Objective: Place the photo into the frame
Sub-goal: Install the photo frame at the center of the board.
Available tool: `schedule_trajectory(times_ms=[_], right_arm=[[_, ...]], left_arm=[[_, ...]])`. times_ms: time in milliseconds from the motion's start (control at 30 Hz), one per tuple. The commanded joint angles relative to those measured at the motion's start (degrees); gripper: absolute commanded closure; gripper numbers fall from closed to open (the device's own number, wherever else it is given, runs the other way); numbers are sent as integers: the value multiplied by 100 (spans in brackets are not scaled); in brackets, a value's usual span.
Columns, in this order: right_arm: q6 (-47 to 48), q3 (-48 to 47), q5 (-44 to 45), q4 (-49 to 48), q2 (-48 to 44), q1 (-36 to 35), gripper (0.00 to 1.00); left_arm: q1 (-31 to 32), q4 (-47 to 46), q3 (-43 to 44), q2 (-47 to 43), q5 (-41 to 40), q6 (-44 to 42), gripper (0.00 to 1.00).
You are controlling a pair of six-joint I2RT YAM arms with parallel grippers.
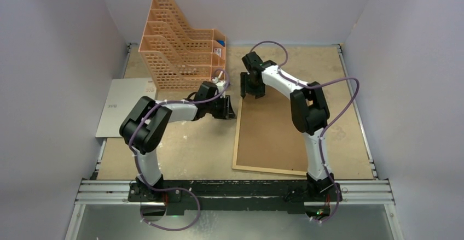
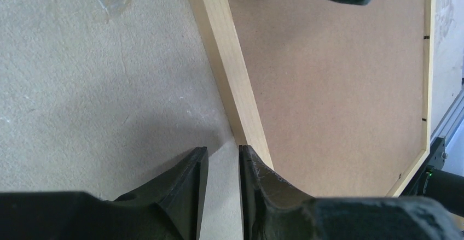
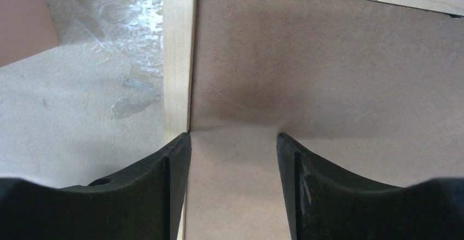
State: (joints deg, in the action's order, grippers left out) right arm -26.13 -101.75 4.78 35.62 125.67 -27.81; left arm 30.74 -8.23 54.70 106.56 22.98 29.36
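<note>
The frame (image 1: 269,170), a large thin light-wood rectangle, lies flat on the right half of the tabletop (image 1: 186,152) in the overhead view. A brown fibreboard backing panel (image 1: 273,130) fills it. Both arms crowd its far-left corner, the left gripper (image 1: 227,109) at the left rail and the right gripper (image 1: 253,89) just inside it. They are near enough that a careless move could knock one against the other. An orange lattice file organizer (image 1: 178,59) stands just behind them, so a frame pushed back and to the left would run into it. A pale rectangular sheet (image 1: 123,103) lies at the left edge. I cannot tell whether it is the photo face down.

In the left wrist view the fingers (image 2: 186,191) stand a narrow gap apart at the wooden rail (image 2: 230,65), with nothing plainly clamped. One tip sits on the rail, so I judge that closing here may only skid off the thin wood and drag the frame. Small dark tabs (image 2: 425,35) show on the opposite rail and may pin the panel down.

In the right wrist view the fingers (image 3: 164,185) are wide apart over the panel (image 3: 328,76), one tip against the rail's inner edge (image 3: 178,59). The seated panel blocks the photo's way in, and prying at it could tip the frame.
</note>
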Motion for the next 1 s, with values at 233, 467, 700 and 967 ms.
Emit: schedule_trajectory(times_ms=[233, 467, 700, 967], right_arm=[[26, 661, -327, 116, 26, 30, 46], [-51, 1115, -680, -152, -17, 47, 39], [-48, 1249, -780, -215, 71, 61, 38], [20, 1116, -486, -5, 360, 65, 43]], left_arm=[[27, 278, 59, 285, -81, -373, 68], [33, 4, 152, 383, 259, -125, 60], [83, 243, 333, 617, 110, -157, 60], [125, 338, 298, 658, -14, -204, 64]])
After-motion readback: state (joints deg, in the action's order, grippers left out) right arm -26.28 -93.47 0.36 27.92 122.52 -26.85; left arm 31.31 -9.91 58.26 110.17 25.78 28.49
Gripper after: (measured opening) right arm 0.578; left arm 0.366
